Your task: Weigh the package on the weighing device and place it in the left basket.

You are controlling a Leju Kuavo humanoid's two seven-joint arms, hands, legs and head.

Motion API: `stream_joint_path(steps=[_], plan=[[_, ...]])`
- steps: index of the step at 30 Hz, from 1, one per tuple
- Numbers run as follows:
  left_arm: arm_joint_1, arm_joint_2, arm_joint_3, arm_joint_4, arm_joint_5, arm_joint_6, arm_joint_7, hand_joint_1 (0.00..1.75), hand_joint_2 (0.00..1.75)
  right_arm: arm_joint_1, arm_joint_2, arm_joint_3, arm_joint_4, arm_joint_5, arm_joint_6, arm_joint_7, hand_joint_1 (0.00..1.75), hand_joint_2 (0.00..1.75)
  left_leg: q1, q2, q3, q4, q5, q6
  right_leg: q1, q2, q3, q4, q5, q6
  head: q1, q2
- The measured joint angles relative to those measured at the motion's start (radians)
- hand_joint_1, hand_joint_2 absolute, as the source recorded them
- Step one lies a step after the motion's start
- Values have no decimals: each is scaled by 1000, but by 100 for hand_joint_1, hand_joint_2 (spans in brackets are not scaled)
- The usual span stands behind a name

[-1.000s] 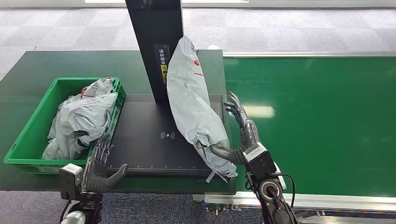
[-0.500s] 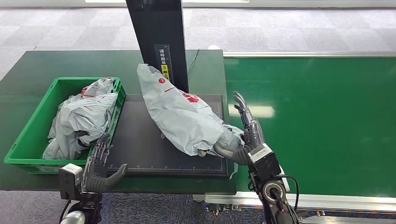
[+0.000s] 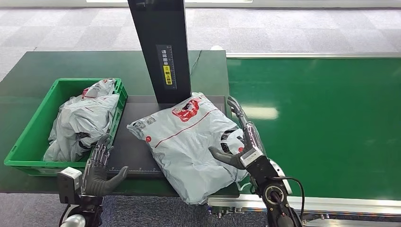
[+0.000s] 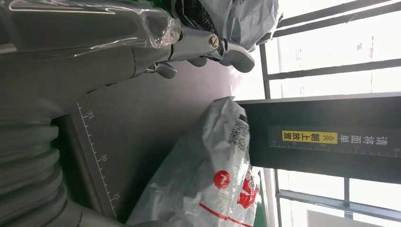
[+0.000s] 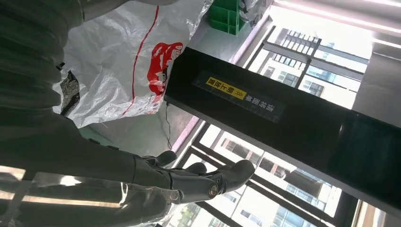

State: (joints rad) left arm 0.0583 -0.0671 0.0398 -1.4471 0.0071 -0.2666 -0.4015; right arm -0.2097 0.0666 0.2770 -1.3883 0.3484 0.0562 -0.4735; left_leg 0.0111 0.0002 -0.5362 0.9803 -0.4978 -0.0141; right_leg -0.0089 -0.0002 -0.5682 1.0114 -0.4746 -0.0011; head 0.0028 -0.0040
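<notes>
**Package flat on the scale, right robot hand against its edge**

I see the grey package (image 3: 187,144) lying flat on the black weighing device (image 3: 137,142), red logo up, its near corner hanging over the front edge of the counter (image 3: 42,66); its far end lies just in front of the black upright post (image 3: 161,47) with the yellow label; in the left wrist view the same package (image 4: 208,175) rests on the dark platform beside the printed ruler marks.

My right robot hand (image 3: 239,142) sits at the package's right edge; the thumb presses on top of the bag while the fingers (image 3: 239,111) stretch straight along its side, so I read it as released, touching rather than gripping; the right wrist view shows the fingers (image 5: 208,182) extended with nothing in them.

My left robot hand (image 3: 99,170) rests at the front left corner of the scale, fingers spread and holding nothing.

The green basket (image 3: 28,137) stands touching the scale's left side; it holds a heap of crumpled grey bags (image 3: 82,123), one with a red mark near the far rim; to the right runs the green conveyor belt (image 3: 321,123).
</notes>
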Motion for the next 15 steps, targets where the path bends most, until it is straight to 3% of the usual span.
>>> stream_joint_path(steps=[8, 15], plan=[[16, -4, 11, -17, -6, 3, -4, 0, 175, -17, -8, 30, 34, 55, 46, 24, 0, 175, 0, 0, 0, 0, 0, 0, 0, 0, 0, 0, 0, 0, 0, 0], [25, -7, 18, -42, -105, 45, -36, 0, 175, -27, -6, 26, 46, -20, 10, -19, 0, 175, 0, 0, 0, 0, 0, 0, 0, 0, 0, 0, 0, 0, 0, 0]])
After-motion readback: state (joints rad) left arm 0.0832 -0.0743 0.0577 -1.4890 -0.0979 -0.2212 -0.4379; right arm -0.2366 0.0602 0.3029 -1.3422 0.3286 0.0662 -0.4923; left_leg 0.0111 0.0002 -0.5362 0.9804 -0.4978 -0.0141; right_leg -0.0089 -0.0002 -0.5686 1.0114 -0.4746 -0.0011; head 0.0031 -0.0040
